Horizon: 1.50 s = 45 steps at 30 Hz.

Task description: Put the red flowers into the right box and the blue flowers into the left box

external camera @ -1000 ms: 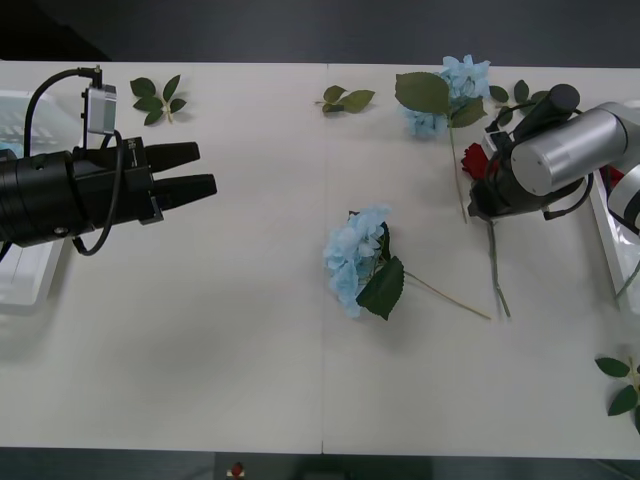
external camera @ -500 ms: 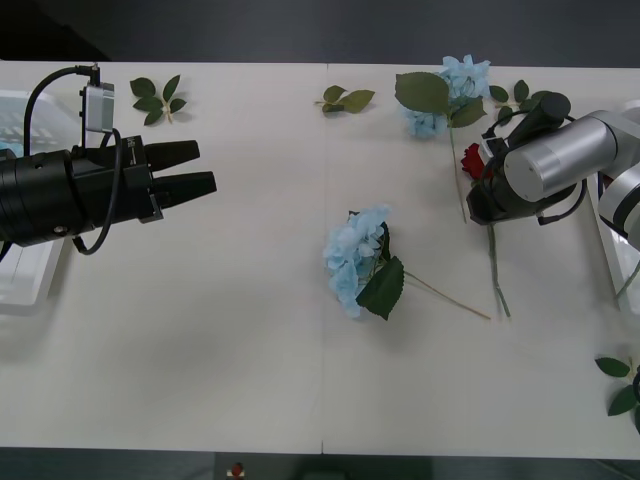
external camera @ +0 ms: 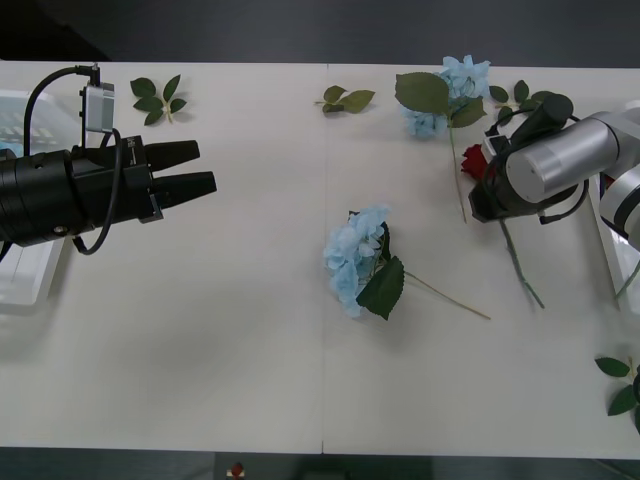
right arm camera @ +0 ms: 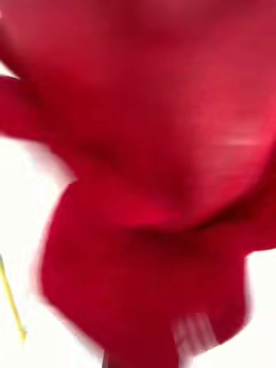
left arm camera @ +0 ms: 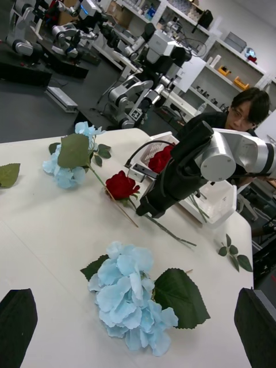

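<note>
Right tool point(external camera: 487, 178) gripping rose point(external camera: 475, 161), white table point(external camera: 200, 330)

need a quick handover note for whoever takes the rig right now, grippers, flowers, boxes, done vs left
Right gripper: down at the far right of the table, holding a red rose just below its bloom, stem trailing on the table.
Left gripper: open, empty, idle over the table's left side.
Blue hydrangeas: one at the table's centre, one at the far edge beside the rose.
Right box at the right edge already has red roses in it. Left box sits under the left arm.
Left: drop this rose in the right box, then move both hydrangeas to the left box.
</note>
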Each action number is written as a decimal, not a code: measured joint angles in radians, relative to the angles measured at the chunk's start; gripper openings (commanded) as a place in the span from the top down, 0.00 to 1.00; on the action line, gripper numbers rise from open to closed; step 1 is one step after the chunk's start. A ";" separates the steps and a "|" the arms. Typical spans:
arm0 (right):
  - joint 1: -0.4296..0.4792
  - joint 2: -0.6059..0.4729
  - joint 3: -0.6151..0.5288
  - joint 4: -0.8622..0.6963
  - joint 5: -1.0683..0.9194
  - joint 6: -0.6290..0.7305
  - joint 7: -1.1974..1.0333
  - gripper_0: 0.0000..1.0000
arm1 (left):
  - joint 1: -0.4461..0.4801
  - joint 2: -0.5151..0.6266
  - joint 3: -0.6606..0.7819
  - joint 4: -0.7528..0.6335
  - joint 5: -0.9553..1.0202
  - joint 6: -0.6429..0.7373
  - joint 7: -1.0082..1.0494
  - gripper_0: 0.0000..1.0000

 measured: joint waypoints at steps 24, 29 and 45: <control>-0.034 0.002 -0.002 0.025 -0.100 0.001 0.000 1.00 | 0.001 -0.032 0.000 0.000 0.000 0.000 0.000 0.00; -0.067 -0.063 -0.002 -0.045 -0.217 0.047 0.003 1.00 | 0.001 -0.032 0.000 0.000 0.000 0.000 0.000 0.00; -0.086 -0.219 -0.002 -0.120 -0.388 0.115 0.272 0.10 | 0.001 -0.032 0.000 0.000 0.000 0.000 0.000 0.00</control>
